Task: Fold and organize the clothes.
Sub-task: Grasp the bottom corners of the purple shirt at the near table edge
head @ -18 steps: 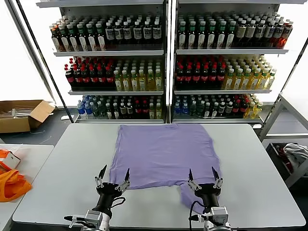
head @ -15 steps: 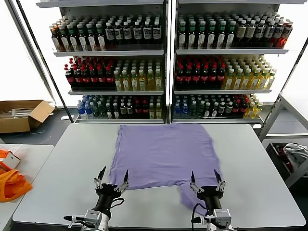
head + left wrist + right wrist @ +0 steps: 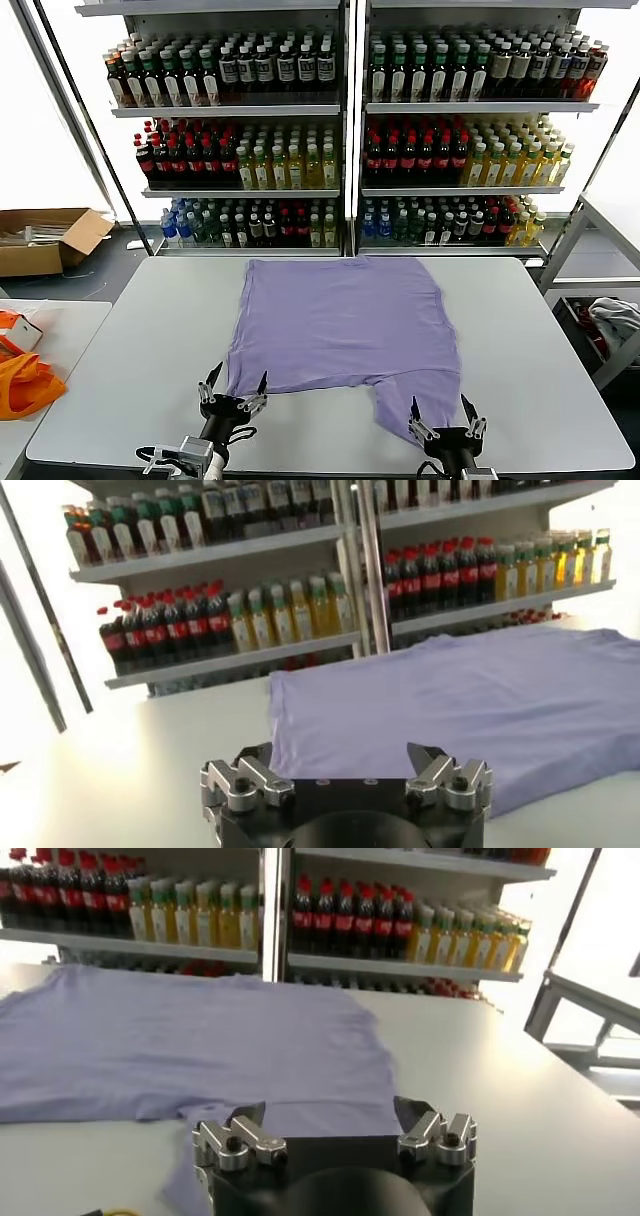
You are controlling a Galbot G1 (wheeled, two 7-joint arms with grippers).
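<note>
The clothes are one lavender T-shirt (image 3: 340, 320) lying flat on the grey table (image 3: 140, 370), plain side up, with a sleeve flap (image 3: 420, 395) sticking out at its near right corner. My left gripper (image 3: 232, 391) hovers open at the shirt's near left corner, nothing between its fingers. Over the near edge of the sleeve flap, my right gripper (image 3: 446, 418) is open and holds nothing. The shirt (image 3: 470, 700) spreads ahead of the left gripper (image 3: 341, 753) in the left wrist view. In the right wrist view the shirt (image 3: 190, 1043) lies beyond the right gripper (image 3: 330, 1111).
Shelves of drink bottles (image 3: 340, 130) stand behind the table. An orange bag (image 3: 25, 385) lies on a side table at the left, a cardboard box (image 3: 45, 238) on the floor beyond it. A whitish cloth bundle (image 3: 615, 320) sits at the right.
Both grippers have drawn back toward the table's near edge, the right one farther, now at the sleeve flap's near edge. The shirt has not moved.
</note>
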